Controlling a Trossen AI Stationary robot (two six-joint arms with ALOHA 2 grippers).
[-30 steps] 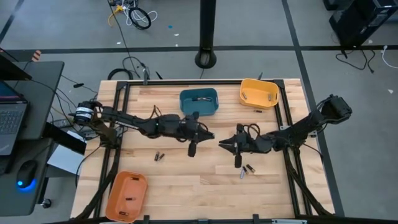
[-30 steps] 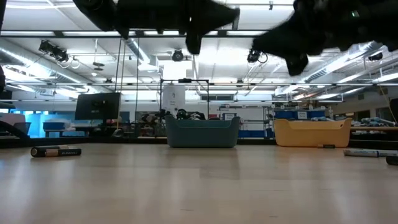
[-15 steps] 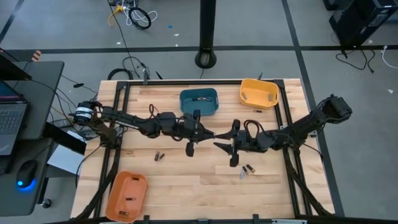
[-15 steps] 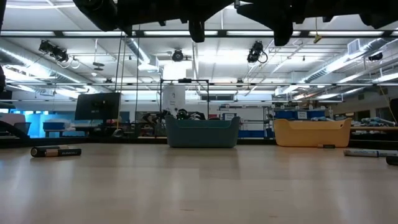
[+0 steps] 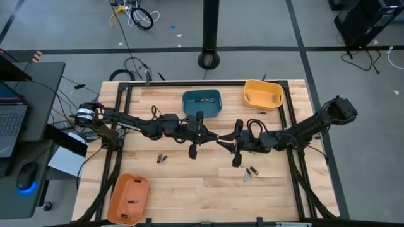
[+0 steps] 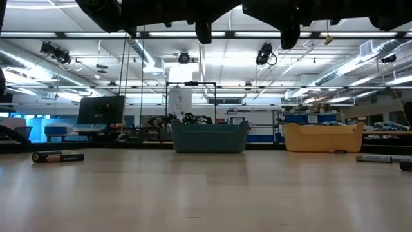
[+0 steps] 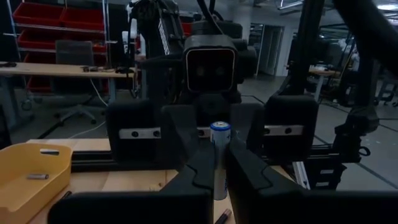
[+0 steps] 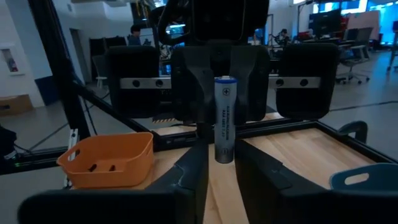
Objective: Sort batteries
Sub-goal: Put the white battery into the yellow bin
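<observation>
A silvery-grey battery [image 8: 224,118] with a blue-ringed top stands upright in the air over the table's middle, between my two grippers, which meet nose to nose. My left gripper [image 5: 213,136] is shut on this battery [image 7: 219,158]. My right gripper [image 5: 222,142] faces it from the table's right; its fingers [image 8: 194,177] stand close on either side of the battery's lower end with a narrow gap, and I cannot tell whether they touch. Other batteries lie on their sides on the wood [image 5: 160,157] [image 5: 252,170] [image 6: 58,156]. My left gripper pinches the battery's upper half between its two fingers [image 7: 200,171]. The fingers come level from the table's left and lie across the battery. The battery is lifted clear and stands upright, its blue-ringed end [image 7: 219,128] above the fingers.
A teal bin [image 5: 202,103] and a yellow bin [image 5: 262,93] sit at the far edge, and an orange bin [image 5: 129,197] at the near left corner; each holds a few batteries. Black frame rails run along the table's left and right sides.
My right gripper has moved toward the table's left and slightly toward the far edge, closing up on my left gripper until its fingers flank the held battery. The battery and my left gripper have risen a little.
</observation>
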